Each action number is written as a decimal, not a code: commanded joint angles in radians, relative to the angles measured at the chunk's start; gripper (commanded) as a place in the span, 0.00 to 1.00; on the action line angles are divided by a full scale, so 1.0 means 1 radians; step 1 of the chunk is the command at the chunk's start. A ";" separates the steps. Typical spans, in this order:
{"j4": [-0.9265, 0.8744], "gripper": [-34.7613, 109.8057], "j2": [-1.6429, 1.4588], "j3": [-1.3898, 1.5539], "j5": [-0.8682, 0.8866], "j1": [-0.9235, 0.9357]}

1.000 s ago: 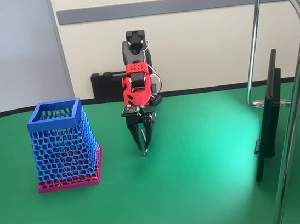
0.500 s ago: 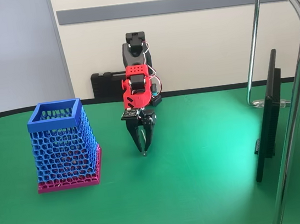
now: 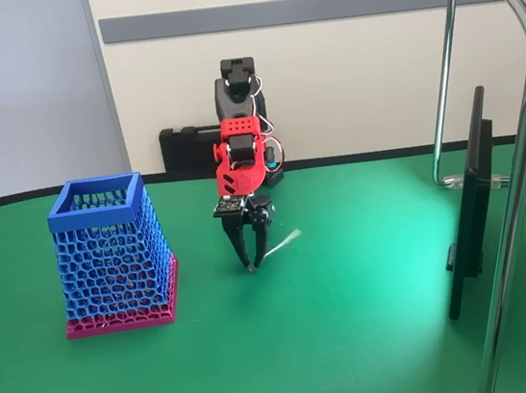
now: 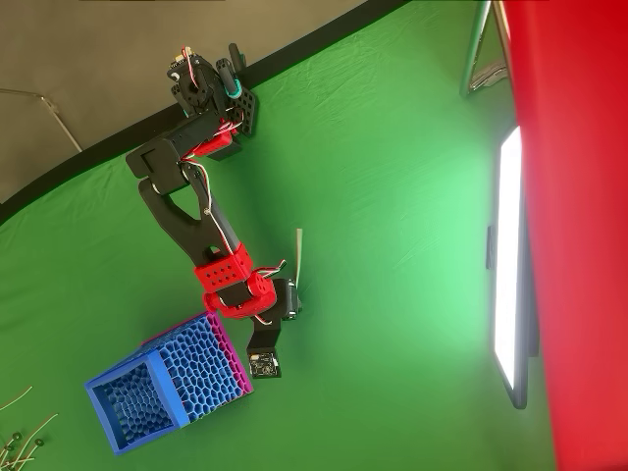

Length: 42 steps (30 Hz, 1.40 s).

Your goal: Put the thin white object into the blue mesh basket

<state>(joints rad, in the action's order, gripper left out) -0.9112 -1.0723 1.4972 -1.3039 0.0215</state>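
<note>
The blue mesh basket [image 3: 109, 260] stands upright on the green table at the left, with a pink base; in the overhead view the basket [image 4: 162, 391] is at the lower left. My gripper [image 3: 251, 267] points down at the table a short way right of the basket, fingers drawn together at the tips. The thin white object [image 3: 287, 242] sticks out to the right from between the fingertips, its free end tilted up. From above, the thin white object [image 4: 298, 257] runs away from the gripper [image 4: 291, 296] toward the arm's base side.
A flat monitor [image 3: 472, 213] stands edge-on at the right, beside chrome stand tubes [image 3: 522, 172]. A black box [image 3: 184, 152] sits behind the arm's base. Several thin strips [image 4: 15, 444] lie at the lower left edge of the overhead view.
The fingers have stayed together. The white strip, barely visible at the fingertips before, now juts out to the right with its free end raised.
</note>
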 commanded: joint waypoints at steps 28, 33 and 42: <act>-0.017 0.24 0.009 -0.114 0.020 -0.006; -0.046 0.24 0.005 -0.189 0.037 -0.006; 0.002 0.24 -0.005 -0.396 0.103 0.025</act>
<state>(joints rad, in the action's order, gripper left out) -0.9388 -1.0508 1.1842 -1.2226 0.0307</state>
